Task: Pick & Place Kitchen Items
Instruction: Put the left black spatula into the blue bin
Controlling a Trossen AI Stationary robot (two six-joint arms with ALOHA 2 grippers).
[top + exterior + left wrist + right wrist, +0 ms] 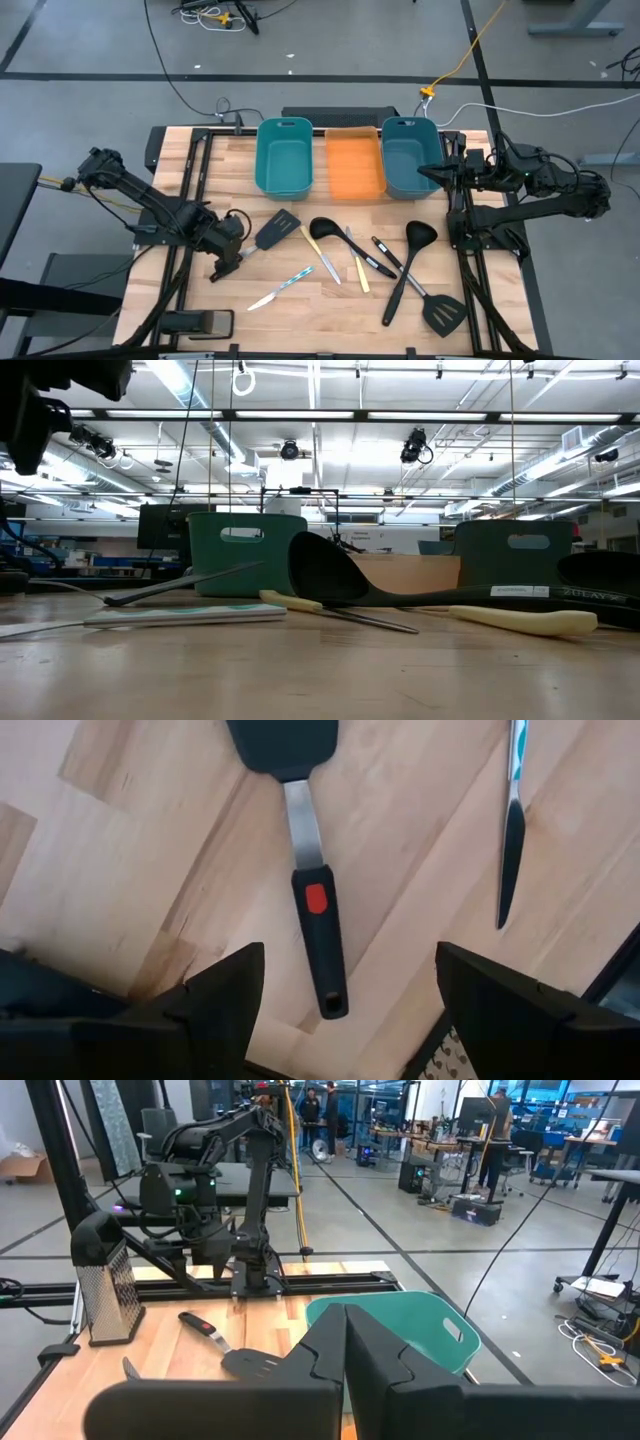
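While the left gripper [345, 995] jaws spread over the spatula [300, 840], both wrist views show a grater [103, 1292].

Overhead and left wrist views share the spatula [272, 231].

Left gripper [229, 255] hangs low, fingers spread wide; right gripper [428, 172] waits closed.
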